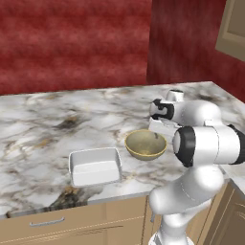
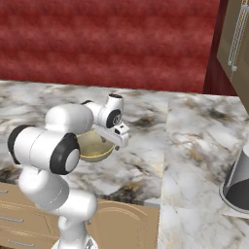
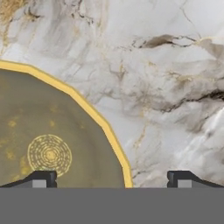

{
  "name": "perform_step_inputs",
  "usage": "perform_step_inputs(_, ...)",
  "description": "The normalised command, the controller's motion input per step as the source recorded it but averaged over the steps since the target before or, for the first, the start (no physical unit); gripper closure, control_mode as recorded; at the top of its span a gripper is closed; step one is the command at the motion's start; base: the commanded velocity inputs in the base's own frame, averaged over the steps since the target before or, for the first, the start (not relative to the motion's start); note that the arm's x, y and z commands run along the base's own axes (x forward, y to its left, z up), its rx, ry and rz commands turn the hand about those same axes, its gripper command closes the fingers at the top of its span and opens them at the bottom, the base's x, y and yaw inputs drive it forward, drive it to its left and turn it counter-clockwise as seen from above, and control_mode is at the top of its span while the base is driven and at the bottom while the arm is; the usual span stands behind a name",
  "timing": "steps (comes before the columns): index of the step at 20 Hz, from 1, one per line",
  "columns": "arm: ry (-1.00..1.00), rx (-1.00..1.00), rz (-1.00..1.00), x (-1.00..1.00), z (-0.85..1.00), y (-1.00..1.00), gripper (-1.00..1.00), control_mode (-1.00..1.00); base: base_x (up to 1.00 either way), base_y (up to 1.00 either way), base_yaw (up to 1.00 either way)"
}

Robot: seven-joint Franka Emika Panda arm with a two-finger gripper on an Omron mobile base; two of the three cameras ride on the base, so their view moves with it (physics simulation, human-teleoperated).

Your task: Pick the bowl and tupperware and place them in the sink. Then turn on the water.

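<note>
The gripper (image 3: pixel 109 178) is hanging with its jaws spread wide and holding nothing, low over the marble counter (image 1: pixel 43 119). In the hand view one fingertip is standing over the inside of the bowl (image 3: pixel 48 140) and the other over bare counter, so the yellow rim is passing between them.

The bowl (image 1: pixel 146 143) is sitting upright on the counter, mouth facing up, just beside the arm's wrist. Being round, it is showing no long axis; only the choice of rim point matters. The tupperware (image 1: pixel 94 166) is lying mouth up just beside the bowl, apart from it, nearer the counter's front edge. Its long axis is running roughly along that edge, slightly skewed.

Risks, as judged from this position:
- The rim is looking thin and the wall sloped. If the descent is shallow, the jaws may be closing on the lip alone and the bowl could be slipping out or tipping as it lifts.
- If the descent is off-line, the inner fingertip may be pressing the bowl floor and sliding the bowl toward the tupperware.
- A one-sided rim grip is likely to let the bowl swing during carriage.
</note>
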Motion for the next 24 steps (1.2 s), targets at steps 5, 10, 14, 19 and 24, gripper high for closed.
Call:
perform_step_inputs(5, 0.0, 0.0, 0.0, 0.0, -0.08, 0.0, -1.0, -1.0, 0.0, 0.0, 0.0)
perform_step_inputs(10, 0.0, 0.0, 0.0, 0.0, -0.3, 0.0, -1.0, -1.0, 0.0, 0.0, 0.0)
perform_step_inputs(14, 0.0, 0.0, 0.0, 0.0, -0.34, 0.0, -1.0, -1.0, 0.0, 0.0, 0.0)
perform_step_inputs(19, 0.0, 0.0, 0.0, 0.0, -0.25, 0.0, -1.0, -1.0, 0.0, 0.0, 0.0)
perform_step_inputs(24, 0.0, 0.0, 0.0, 0.0, -0.07, 0.0, -1.0, -1.0, 0.0, 0.0, 0.0)
